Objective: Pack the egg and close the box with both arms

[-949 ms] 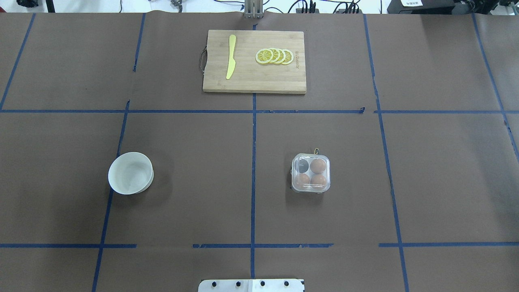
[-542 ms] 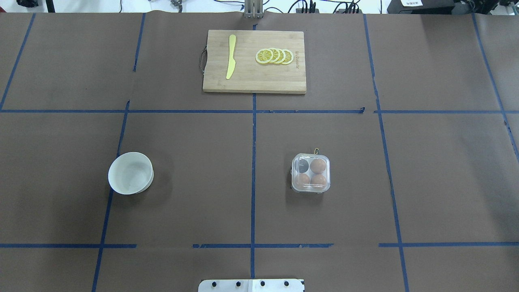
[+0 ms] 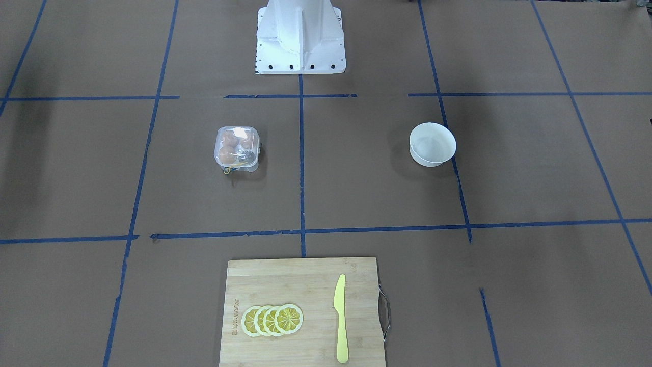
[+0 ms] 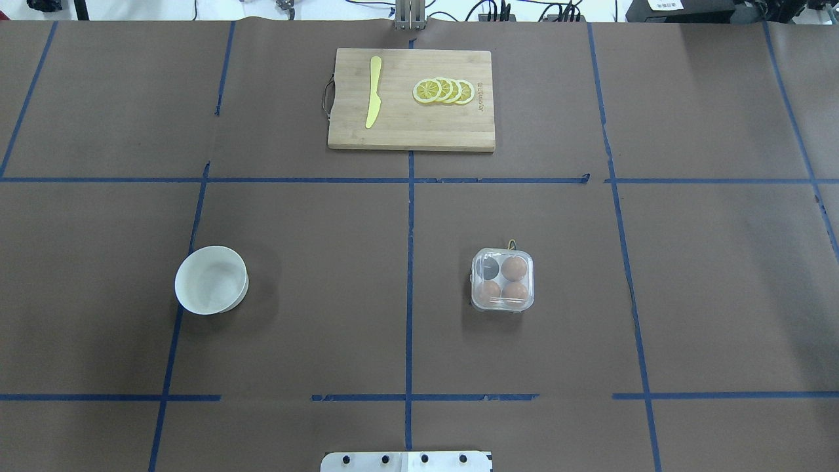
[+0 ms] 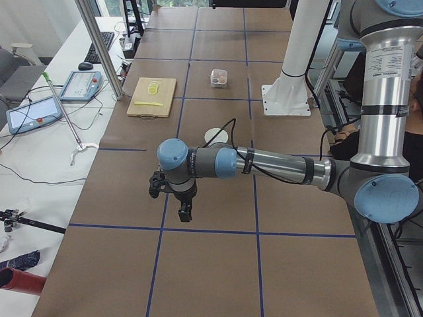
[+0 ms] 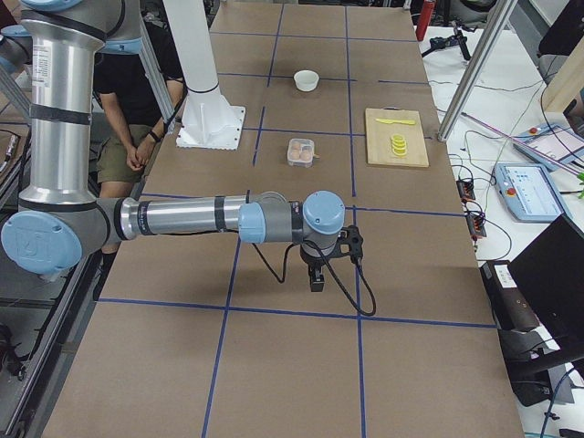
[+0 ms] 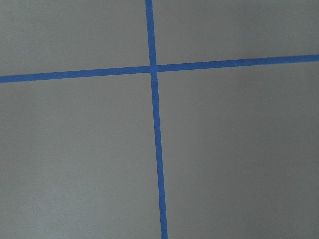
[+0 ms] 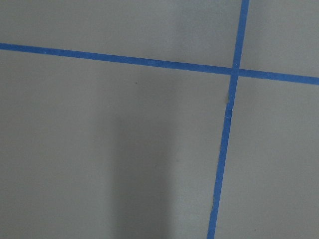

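The clear box [image 4: 489,266] stands right of the table's middle with its domed lid down. Three tan-brown eggs show through it; one egg [image 4: 514,267] is at the far right cell, and the far left cell is dark and empty. The box also shows in the front view [image 3: 219,155] with yellow string at its near side. My left gripper [image 5: 184,212] hangs over bare table at the left end, far from the box. My right gripper [image 6: 316,281] hangs over bare table at the right end. Both show only in side views, so I cannot tell whether they are open.
A white bowl [image 4: 211,280] stands left of centre. A wooden cutting board [image 4: 411,134] at the far middle holds a yellow knife [image 4: 373,92] and lemon slices [image 4: 444,90]. The white pedestal [image 3: 300,35] is at the robot's edge. Both wrist views show only brown paper and blue tape.
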Motion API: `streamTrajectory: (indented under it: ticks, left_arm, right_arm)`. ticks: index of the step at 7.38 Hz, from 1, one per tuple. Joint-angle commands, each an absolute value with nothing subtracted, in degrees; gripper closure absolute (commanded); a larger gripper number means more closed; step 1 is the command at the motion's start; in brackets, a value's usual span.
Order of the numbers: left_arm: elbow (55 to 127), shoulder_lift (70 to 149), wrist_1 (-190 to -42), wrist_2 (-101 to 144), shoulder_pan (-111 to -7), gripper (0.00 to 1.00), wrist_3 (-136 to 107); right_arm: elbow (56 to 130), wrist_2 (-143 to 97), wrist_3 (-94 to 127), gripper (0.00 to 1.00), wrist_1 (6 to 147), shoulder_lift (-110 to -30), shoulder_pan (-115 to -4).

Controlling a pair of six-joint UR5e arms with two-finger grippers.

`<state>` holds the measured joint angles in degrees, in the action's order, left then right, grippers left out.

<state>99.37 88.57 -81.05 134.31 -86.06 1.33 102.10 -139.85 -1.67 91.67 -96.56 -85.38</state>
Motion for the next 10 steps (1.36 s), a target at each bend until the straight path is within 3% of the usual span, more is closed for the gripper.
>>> streamTrajectory:
  ticks: [1,10]
  left_arm:
    - [99.2,88.2,-81.0,134.2,-86.6,0.0,1.6]
    - [96.1,87.3,-80.0,134.0,-89.8,0.0,10.9]
  right_arm:
    - [101.8,-139.7,-1.7,0.0,91.7,-96.2,-84.7]
    - [100.3,-139.1,-1.6,0.0,91.5,-95.2,-84.6]
